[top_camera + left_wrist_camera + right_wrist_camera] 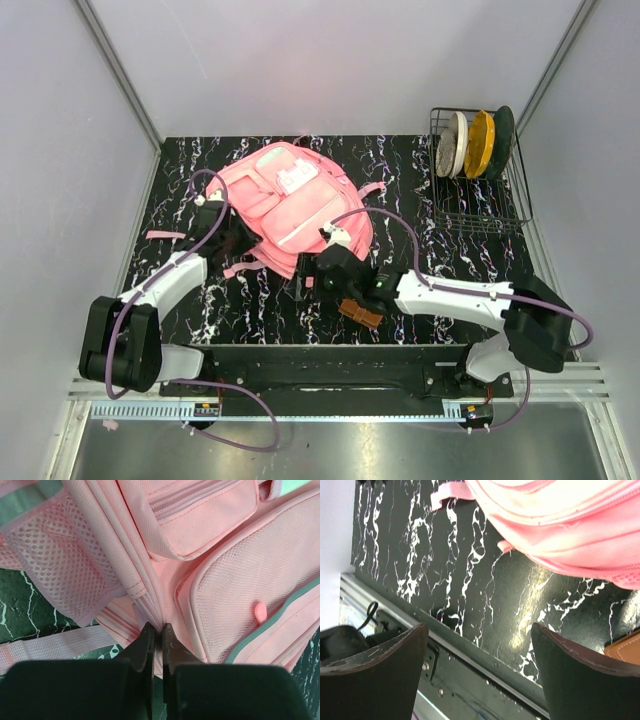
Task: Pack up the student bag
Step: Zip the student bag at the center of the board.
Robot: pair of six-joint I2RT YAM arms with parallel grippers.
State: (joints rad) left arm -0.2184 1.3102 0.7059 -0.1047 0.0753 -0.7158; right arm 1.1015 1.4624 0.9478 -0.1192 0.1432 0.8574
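Lying front-up at the middle of the marbled table (250, 300) is the student bag (295, 205). The left gripper (158, 630) is pinching a seam fold on the bag's side. The right gripper (479, 630) is hovering spread and empty by the near edge. Judged step: opening the bag. Next, the right gripper likely needs the zip pull. A brown flat item (360, 312) is lying nearby.

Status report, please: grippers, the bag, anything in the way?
Left gripper shut at student bag seam. Right gripper open above table. Brown item beside right gripper.
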